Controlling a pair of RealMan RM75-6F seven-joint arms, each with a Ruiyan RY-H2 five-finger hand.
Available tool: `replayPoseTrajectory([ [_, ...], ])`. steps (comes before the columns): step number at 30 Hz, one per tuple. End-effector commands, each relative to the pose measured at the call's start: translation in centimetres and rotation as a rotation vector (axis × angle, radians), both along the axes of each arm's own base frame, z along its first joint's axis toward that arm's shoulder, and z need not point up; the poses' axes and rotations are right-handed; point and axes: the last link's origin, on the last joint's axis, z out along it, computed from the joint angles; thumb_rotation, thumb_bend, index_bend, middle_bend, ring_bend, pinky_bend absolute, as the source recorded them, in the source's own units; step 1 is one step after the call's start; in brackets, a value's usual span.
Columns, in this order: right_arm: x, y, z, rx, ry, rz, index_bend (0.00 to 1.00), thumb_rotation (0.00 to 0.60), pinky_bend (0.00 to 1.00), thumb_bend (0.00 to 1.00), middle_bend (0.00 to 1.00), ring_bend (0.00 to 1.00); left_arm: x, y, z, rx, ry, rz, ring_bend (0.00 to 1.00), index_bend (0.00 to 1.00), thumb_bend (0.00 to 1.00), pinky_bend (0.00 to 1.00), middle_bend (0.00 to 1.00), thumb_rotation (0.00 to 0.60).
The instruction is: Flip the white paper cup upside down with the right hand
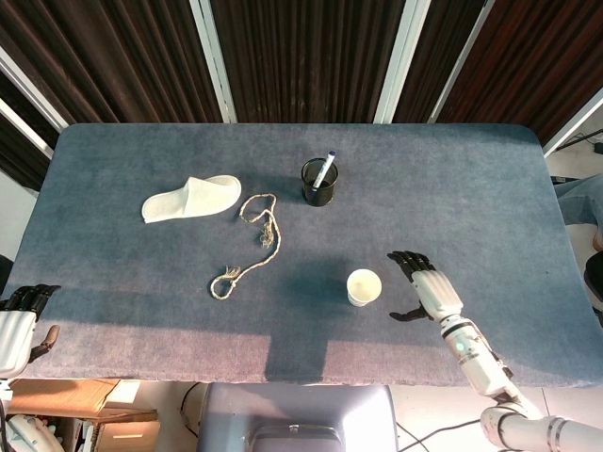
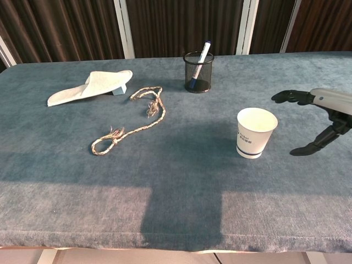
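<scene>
The white paper cup (image 1: 363, 286) (image 2: 255, 132) stands upright, mouth up, on the blue-grey table right of centre. My right hand (image 1: 426, 287) (image 2: 320, 113) hovers just to the right of the cup with its fingers spread and the thumb held apart, and there is a small gap between them. It holds nothing. My left hand (image 1: 19, 321) hangs off the table's near left corner, fingers extended, and its grasp is unclear.
A black mesh pen holder (image 1: 319, 182) (image 2: 198, 71) with a marker stands behind the cup. A knotted rope (image 1: 249, 247) (image 2: 135, 119) lies left of centre, and a white slipper (image 1: 191, 198) (image 2: 89, 86) lies further left. The table's near edge (image 2: 176, 242) is close below.
</scene>
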Motion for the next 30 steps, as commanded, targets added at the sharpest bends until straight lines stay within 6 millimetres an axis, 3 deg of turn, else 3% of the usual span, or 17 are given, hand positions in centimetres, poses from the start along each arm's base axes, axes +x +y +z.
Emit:
replayPoseTrajectory([
  [1, 0.8, -0.5, -1.2, 0.016, -0.038, 0.026, 0.28, 0.600, 0.19, 0.10, 0.23, 0.12, 0.0, 0.0, 0.0, 0.000, 0.000, 0.000, 0.20, 0.25, 0.33, 0.43, 0.23, 0.600],
  [19, 1.1, -1.3, -3.4, -0.057, -0.093, 0.083, 0.56, 0.600, 0.43, 0.10, 0.41, 0.36, 0.1, -0.1, -0.1, -0.014, 0.001, -0.009, 0.20, 0.25, 0.33, 0.43, 0.23, 0.600],
  [30, 0.8, -1.5, -3.8, -0.100, -0.097, 0.111, 0.61, 0.600, 0.48, 0.12, 0.45, 0.40, 0.1, -0.1, -0.1, -0.023, -0.002, -0.009, 0.20, 0.25, 0.33, 0.43, 0.24, 0.600],
])
